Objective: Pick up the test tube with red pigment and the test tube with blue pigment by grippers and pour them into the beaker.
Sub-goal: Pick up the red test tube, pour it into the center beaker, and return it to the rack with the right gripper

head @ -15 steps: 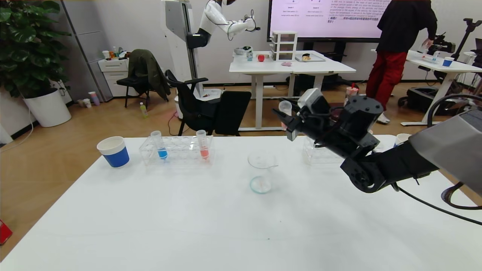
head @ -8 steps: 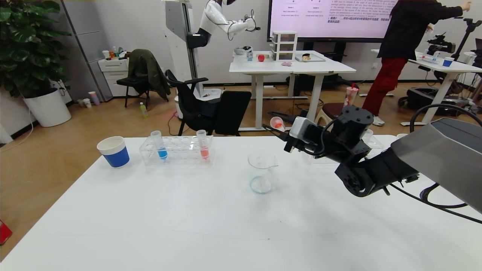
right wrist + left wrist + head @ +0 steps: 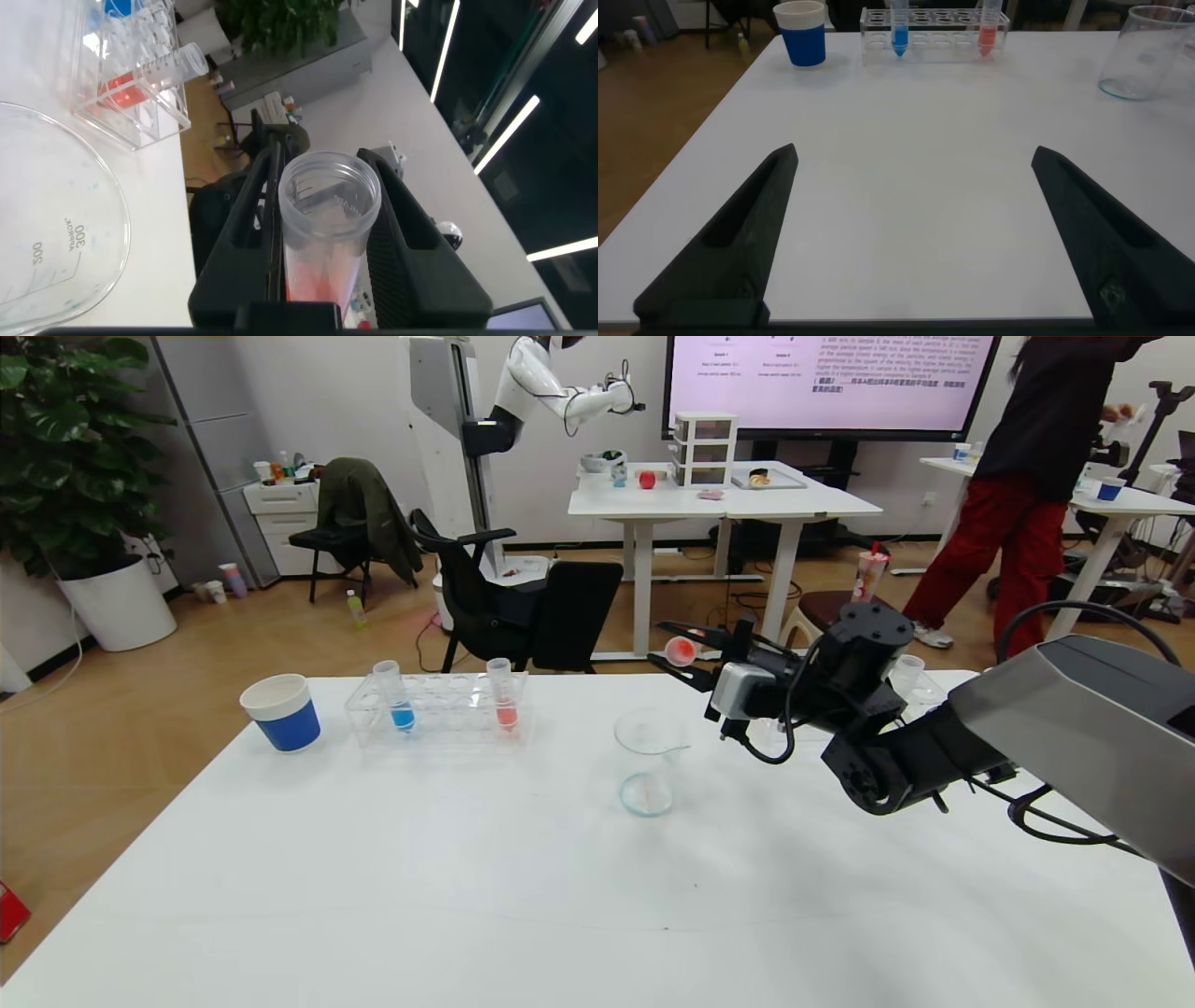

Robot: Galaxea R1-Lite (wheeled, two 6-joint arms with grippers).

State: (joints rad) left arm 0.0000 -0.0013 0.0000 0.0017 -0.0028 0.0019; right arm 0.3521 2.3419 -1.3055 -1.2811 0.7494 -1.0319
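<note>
My right gripper point(image 3: 668, 653) is shut on the test tube with red pigment point(image 3: 681, 649), which lies tipped almost level with its mouth pointing left. It hangs above and just right of the clear beaker point(image 3: 647, 765). In the right wrist view the tube point(image 3: 329, 215) sits between both black fingers, with the beaker's rim point(image 3: 56, 233) to its left. The test tube with blue pigment point(image 3: 401, 695) stands in the clear rack point(image 3: 439, 721). My left gripper point(image 3: 913, 154) is open over bare table, far from the blue tube point(image 3: 899, 28), and is out of the head view.
A second tube of red liquid point(image 3: 504, 695) stands in the same rack. A blue-banded paper cup point(image 3: 282, 712) sits left of the rack. Another clear rack point(image 3: 920, 689) lies behind my right arm. A person point(image 3: 1027, 504) moves about in the background.
My right gripper came down and slightly left while rolling its wrist. The red tube went from partly tipped to nearly level. The left gripper stayed put.
</note>
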